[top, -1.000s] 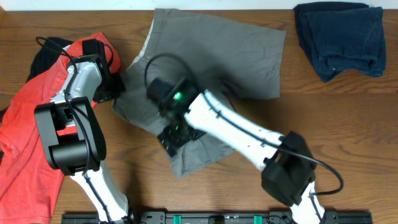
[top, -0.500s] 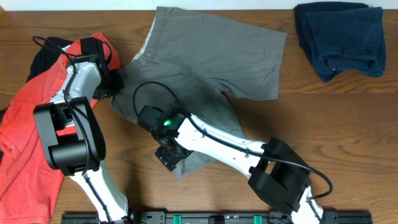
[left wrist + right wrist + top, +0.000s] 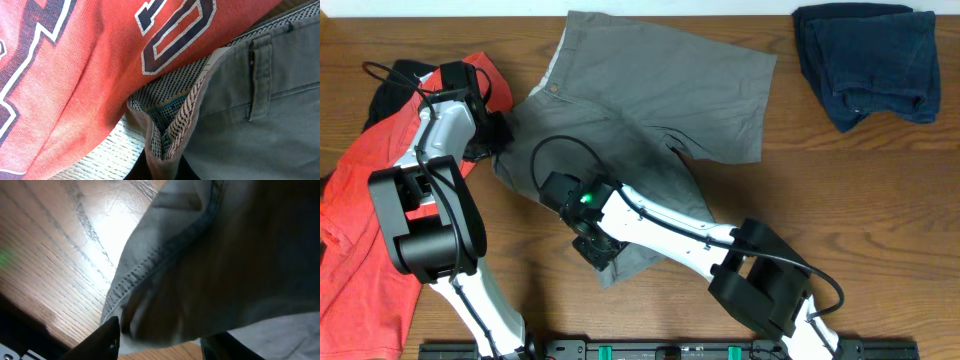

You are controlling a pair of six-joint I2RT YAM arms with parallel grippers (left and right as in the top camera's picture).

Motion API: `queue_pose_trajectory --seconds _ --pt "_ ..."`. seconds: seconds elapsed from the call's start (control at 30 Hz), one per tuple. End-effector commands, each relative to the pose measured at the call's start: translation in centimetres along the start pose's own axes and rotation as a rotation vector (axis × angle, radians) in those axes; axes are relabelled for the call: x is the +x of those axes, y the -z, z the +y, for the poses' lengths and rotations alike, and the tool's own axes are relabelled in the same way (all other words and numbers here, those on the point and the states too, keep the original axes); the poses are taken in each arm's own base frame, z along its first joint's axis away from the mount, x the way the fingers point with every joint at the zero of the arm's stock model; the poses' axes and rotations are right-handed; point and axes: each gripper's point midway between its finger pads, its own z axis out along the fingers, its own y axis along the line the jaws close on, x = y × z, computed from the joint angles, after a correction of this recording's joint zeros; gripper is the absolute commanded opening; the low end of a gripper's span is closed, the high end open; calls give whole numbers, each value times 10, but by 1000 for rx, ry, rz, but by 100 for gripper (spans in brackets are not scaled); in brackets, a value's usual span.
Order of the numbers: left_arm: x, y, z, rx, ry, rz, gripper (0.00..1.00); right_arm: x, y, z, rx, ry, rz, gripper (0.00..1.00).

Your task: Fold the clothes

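One pair of grey-khaki shorts [image 3: 660, 90] lies creased and spread across the middle of the table [image 3: 880, 220], reaching toward twelve o'clock. At its nine o'clock edge, the left hand [image 3: 162, 167] is closed on the waistband [image 3: 200, 95], with the patterned lining pinched between its fingers. At seven o'clock, the right hand [image 3: 160, 340] is closing on the leg hem [image 3: 150, 265], but does not hold it yet.

One red T-shirt [image 3: 360, 200] lies at nine o'clock, overlapping the waistband. One navy garment [image 3: 865, 60] sits well apart at two o'clock.

The likely risks are that the left hand drags the red T-shirt along with the waistband, or that the hem slips free and leaves a crooked fold.
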Motion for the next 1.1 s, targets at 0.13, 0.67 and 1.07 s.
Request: queue_pose_trajectory --seconds 0.13,0.67,1.07 --pt "4 -2 7 -18 26 19 6 7 -18 8 -46 51 65 31" --pt "29 75 19 -33 27 64 6 59 76 -142 -20 -419 163 1" --pt "79 128 18 -55 -19 176 6 91 114 -271 -63 -676 1 1"
